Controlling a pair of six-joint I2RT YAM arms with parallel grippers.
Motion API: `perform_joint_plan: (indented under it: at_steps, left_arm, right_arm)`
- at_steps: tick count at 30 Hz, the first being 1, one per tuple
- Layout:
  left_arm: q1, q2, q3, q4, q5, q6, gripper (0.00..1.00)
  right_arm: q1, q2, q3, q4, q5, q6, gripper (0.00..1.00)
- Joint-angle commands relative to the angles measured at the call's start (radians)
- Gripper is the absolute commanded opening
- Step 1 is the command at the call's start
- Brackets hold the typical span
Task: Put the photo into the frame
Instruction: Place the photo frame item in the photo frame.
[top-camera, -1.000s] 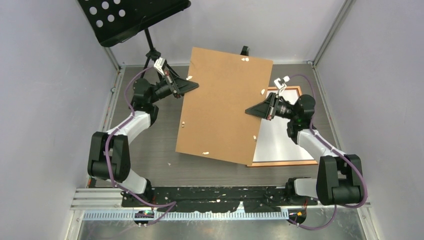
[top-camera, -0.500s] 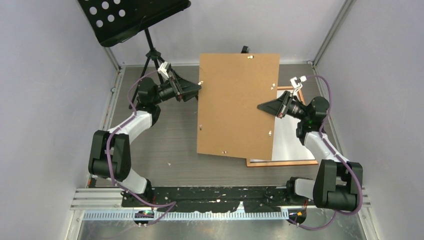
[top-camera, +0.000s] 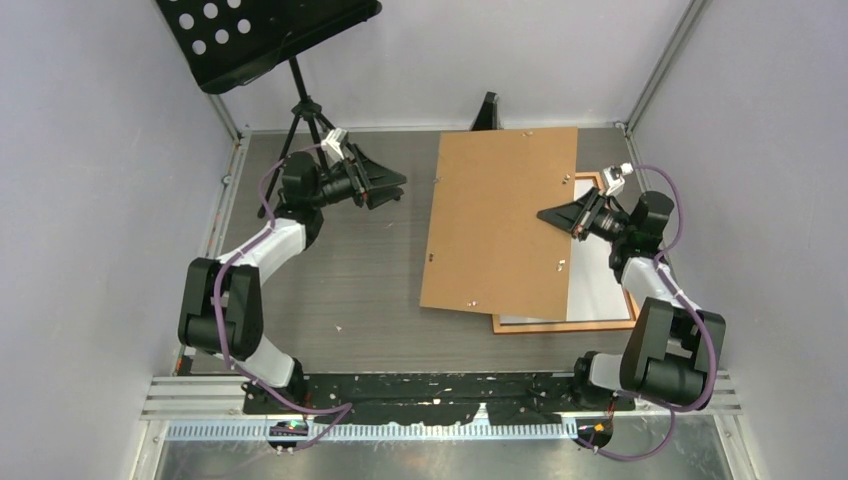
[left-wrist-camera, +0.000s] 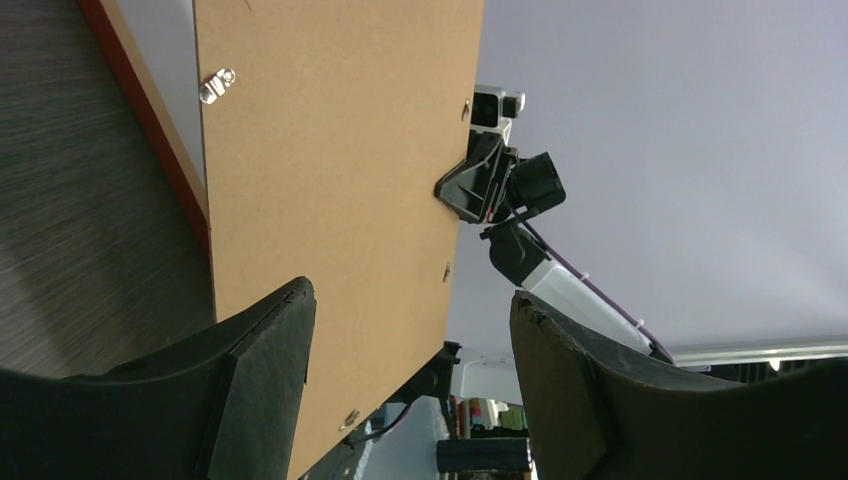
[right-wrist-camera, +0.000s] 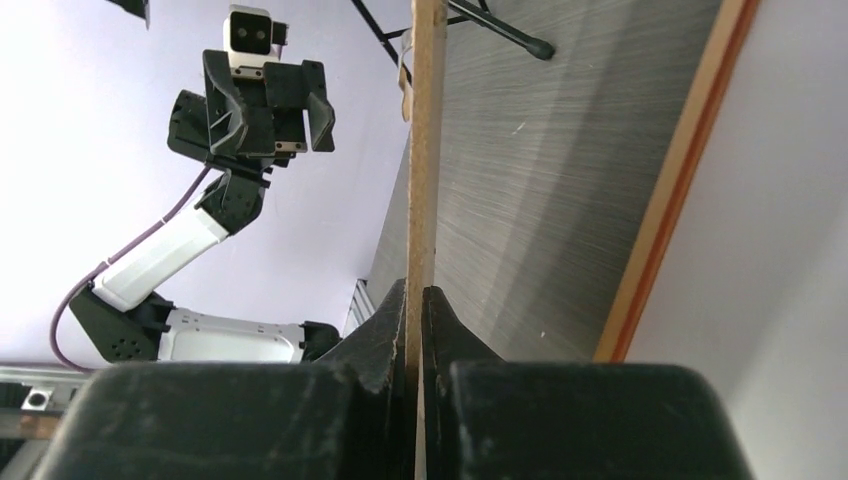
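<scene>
1. Brown backing board (top-camera: 500, 225) is hanging tilted over the table (top-camera: 340, 270), covering the 9 o'clock side of the frame (top-camera: 570, 325).
2. At the board's 3 o'clock edge the right gripper (top-camera: 547, 214) is clamping it. In the right wrist view the thin edge is sitting squeezed between the two closed fingers (right-wrist-camera: 380, 340).
3. At 9 o'clock of the board the left gripper (top-camera: 397, 182) is hovering with its fingers (left-wrist-camera: 260, 380) spread and nothing between them. It is not touching the board.
4. The frame is lying flat at 4 o'clock on the table, below the board and the right gripper, apart from all fingers.
5. Inside the frame a pale sheet (top-camera: 592, 285) is showing. Cannot tell if it is the photo.
</scene>
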Motion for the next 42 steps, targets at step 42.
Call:
perform_joint_plan:
  at_steps: [42]
  left_arm:
    - [-0.174,0.074,0.255,-0.677,-0.106,0.548,0.79]
  right_arm:
    - [-0.473,0.549,0.963,-1.971,0.132,-1.575,0.05]
